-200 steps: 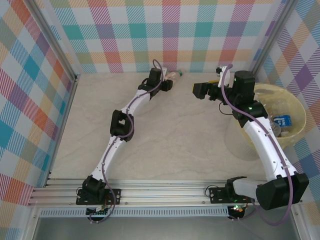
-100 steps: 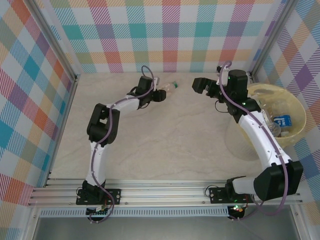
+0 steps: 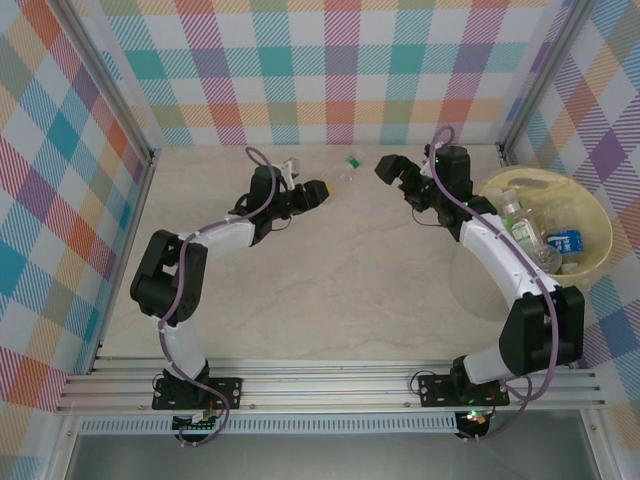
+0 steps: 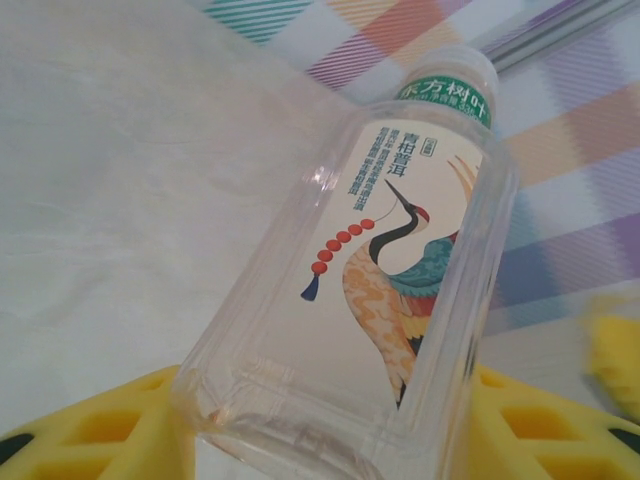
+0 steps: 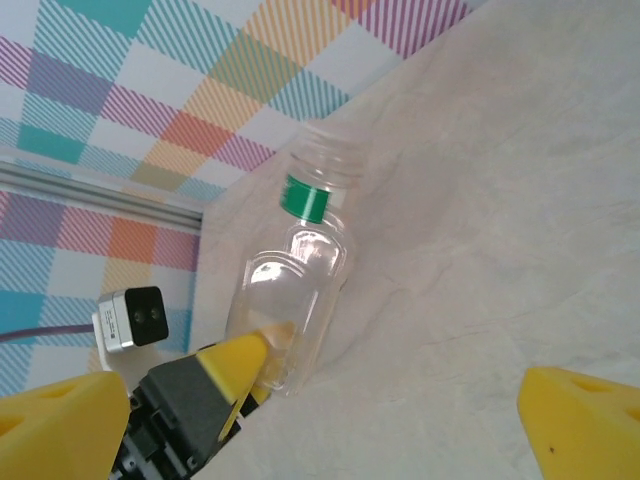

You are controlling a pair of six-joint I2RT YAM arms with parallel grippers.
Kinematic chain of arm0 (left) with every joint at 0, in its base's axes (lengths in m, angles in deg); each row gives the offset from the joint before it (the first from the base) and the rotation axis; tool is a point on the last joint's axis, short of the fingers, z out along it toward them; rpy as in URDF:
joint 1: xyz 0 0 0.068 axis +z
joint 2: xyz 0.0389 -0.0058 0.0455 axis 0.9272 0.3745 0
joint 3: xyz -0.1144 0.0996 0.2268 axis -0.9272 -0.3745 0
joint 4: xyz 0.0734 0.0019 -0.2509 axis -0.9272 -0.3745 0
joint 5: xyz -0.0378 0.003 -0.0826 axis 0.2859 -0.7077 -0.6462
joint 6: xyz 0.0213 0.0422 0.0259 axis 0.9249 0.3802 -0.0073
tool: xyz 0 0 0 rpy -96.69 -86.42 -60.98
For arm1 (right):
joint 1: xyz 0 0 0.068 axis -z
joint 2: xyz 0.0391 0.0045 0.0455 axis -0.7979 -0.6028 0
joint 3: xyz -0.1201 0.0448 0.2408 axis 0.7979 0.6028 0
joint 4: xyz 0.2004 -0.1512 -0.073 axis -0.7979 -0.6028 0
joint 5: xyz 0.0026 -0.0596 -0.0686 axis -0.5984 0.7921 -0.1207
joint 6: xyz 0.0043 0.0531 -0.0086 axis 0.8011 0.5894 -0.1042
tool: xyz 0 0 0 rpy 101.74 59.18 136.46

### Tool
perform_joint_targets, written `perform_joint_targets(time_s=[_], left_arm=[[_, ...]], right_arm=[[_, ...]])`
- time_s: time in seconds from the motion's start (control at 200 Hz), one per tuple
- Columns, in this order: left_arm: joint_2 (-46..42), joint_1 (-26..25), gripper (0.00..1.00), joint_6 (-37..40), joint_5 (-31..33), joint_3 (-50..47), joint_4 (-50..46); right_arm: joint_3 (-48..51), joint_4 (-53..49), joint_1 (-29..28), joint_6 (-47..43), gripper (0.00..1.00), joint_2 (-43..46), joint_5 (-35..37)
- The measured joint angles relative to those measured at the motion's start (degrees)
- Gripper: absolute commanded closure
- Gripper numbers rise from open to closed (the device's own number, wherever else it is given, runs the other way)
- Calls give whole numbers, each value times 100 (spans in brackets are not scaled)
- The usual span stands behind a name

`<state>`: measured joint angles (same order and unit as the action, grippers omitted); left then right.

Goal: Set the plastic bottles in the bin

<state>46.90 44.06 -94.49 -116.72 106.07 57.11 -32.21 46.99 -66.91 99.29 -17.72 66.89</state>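
The clear plastic bottle [image 4: 390,280] had flat shiny sides, a cream label with a bird on it and a green ring at its neck. It was near the back wall [image 3: 340,80], well apart from the round pale-yellow bin [image 3: 587,200] with other bottles [image 3: 513,213] in it. My left gripper [image 3: 318,187] pinched its bottom end between yellow fingers [image 4: 100,430], and my right gripper [image 3: 390,170] was spread wide, holding nothing.

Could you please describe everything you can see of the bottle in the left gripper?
The bottle is clear plastic, square-shouldered and looks empty. A cream label shows a crane, red beads and Chinese text; a green band rings the neck below a pale top. The left gripper holds its base between yellow fingers, neck pointing towards the back wall.
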Motion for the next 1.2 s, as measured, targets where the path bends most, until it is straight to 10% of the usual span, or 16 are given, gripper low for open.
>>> perform_joint_targets(time_s=[0.39,0.82,1.2], left_arm=[[472,-94,57,-3012,-1139,26,2664],[503,-417,57,-3825,-1569,127,3296],[511,-492,56,-4269,-1685,306,3709]], right_arm=[[328,1698,-74,372,0,-142,-846],[219,2218,-74,92,0,-448,-1237],[157,2780,-107,-131,35,-466,-1427]])
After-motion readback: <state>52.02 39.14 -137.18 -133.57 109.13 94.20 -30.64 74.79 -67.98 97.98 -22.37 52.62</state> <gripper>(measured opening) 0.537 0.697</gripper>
